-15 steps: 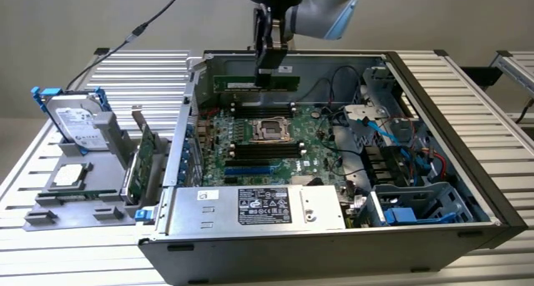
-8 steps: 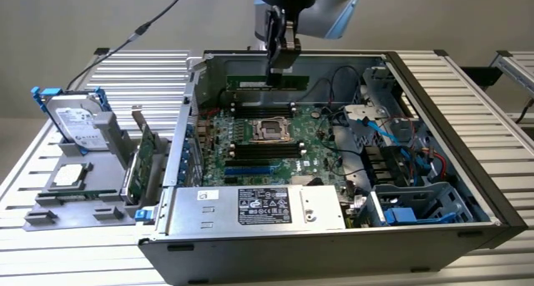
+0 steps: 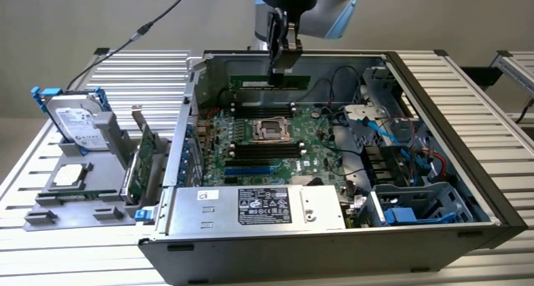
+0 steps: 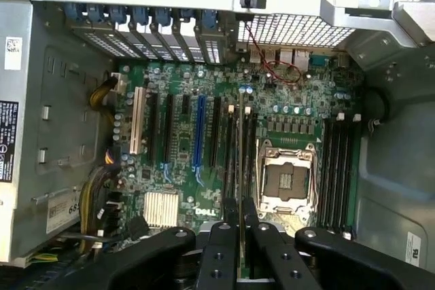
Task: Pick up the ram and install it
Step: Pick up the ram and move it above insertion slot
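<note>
Exterior view. Item: ram [image 3: 250, 82], a long green stick held level and on edge over the far part of the open computer case [image 3: 292, 261], clear of the motherboard [image 3: 250, 142]. Holder: gripper [image 3: 282, 72], fingers clenched on the stick's upper edge, seemingly a little off its middle. Beneath: dark memory slots [image 3: 262, 104] on the far side of the CPU socket [image 3: 269, 128]. Off the case, on the slatted surface [image 3: 467, 73]: hard drive [image 3: 79, 120] and expansion card [image 3: 147, 158] in a grey stand, not concerned. Hazards, judged: an off-centre hold may let one end dip, so that end seats first and the stick jams. Loose cables [image 3: 338, 86] by the far wall could snag. Wrist view. Item: ram [image 4: 241, 154], seen edge-on as a thin line between the fingers [image 4: 221, 256], running over the memory slots [image 4: 231, 140] beside the CPU socket [image 4: 285, 181]. Whether it lies over one slot or between two cannot be told. Hazards, judged: a slight sideways offset would land the edge on a slot wall. A reversed notch or shut end latches would block seating, and pressing on regardless could flex the board or slip the grip.
</note>
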